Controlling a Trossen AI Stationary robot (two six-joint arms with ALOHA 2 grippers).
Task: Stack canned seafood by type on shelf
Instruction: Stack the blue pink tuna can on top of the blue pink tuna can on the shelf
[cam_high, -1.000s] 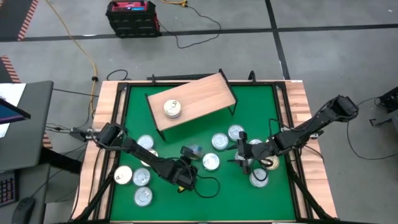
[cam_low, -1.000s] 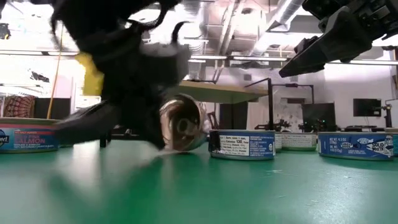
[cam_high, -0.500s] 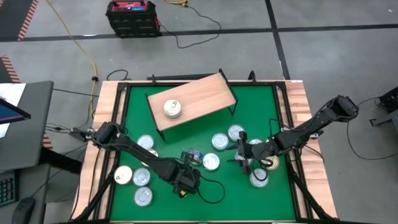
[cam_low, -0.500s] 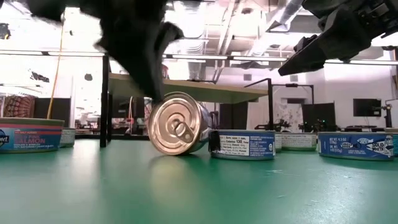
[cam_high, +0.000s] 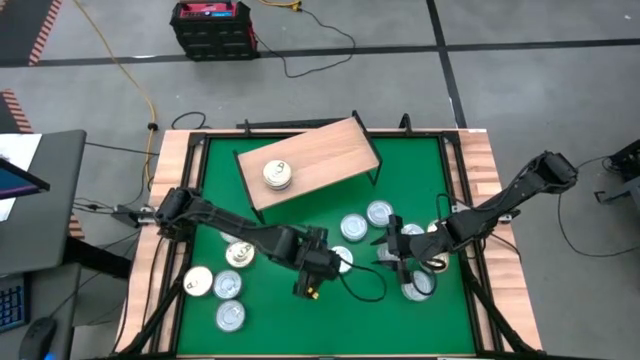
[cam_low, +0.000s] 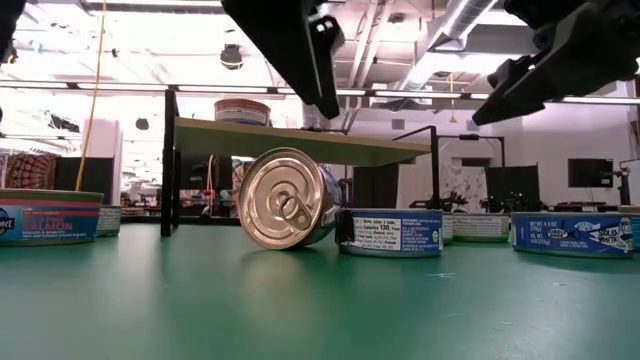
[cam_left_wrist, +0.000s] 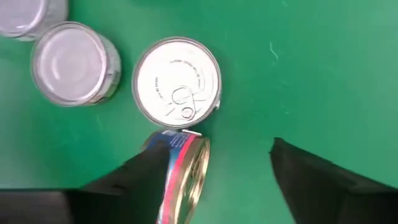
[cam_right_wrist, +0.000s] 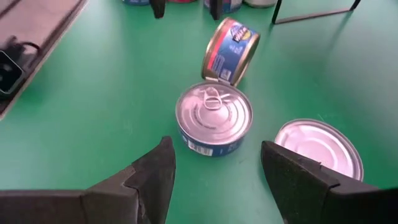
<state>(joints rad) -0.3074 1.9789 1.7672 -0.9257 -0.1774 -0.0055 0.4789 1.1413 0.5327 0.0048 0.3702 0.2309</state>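
On the shelf (cam_high: 330, 150) only one short stack of tins (cam_high: 278, 174) is sitting, probably two high, though the count is hard to read. By my judgement the task is barely getting going: no second type is standing up there, and nearly all the canned seafood is lying loose on the green table (cam_high: 300, 330) in front of the shelf.

Roughly fourteen loose tins are showing, some partly under the arms. One gold-lidded tin (cam_low: 290, 198) is standing on its edge, leaning against a flat tin (cam_low: 390, 232).

The left gripper (cam_left_wrist: 217, 158) is hovering over that tipped tin in front of the shelf, fingers spread wide and gripping nothing. The right gripper (cam_right_wrist: 214, 152) is hanging beside it, fingers apart, also empty.
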